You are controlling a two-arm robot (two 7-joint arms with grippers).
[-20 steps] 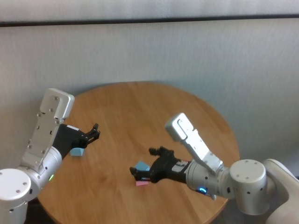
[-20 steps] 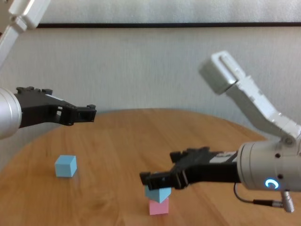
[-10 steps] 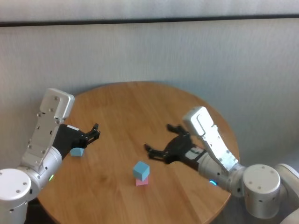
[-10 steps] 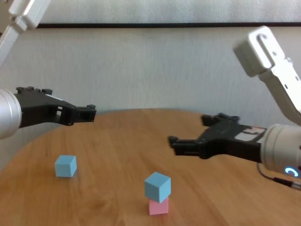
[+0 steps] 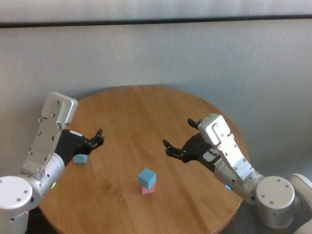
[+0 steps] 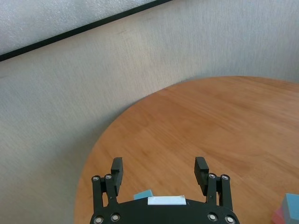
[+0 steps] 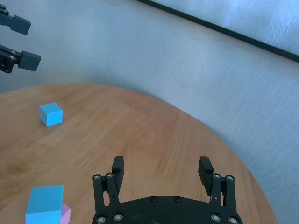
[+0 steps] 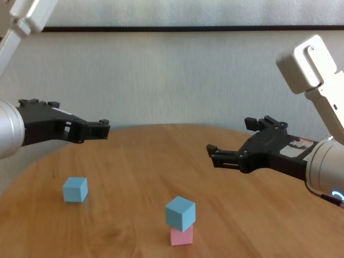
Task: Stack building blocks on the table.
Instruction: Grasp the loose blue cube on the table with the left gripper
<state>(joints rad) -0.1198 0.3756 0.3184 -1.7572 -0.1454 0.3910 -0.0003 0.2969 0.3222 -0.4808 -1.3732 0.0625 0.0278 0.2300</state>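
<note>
One loose light blue cube (image 5: 80, 158) sits on the desk (image 5: 146, 112) just below my left tool (image 5: 99, 138), fingers apart; my right tool (image 5: 181, 140), also apart, hangs farther off beyond the blue-on-pink stack (image 5: 147, 181).

There were three cubes on the one round counter (image 5: 146, 112): two blue and one pink. One blue cube (image 5: 147, 178) sat on the pink cube (image 5: 147, 190), the other blue cube (image 5: 80, 158) apart.
</note>
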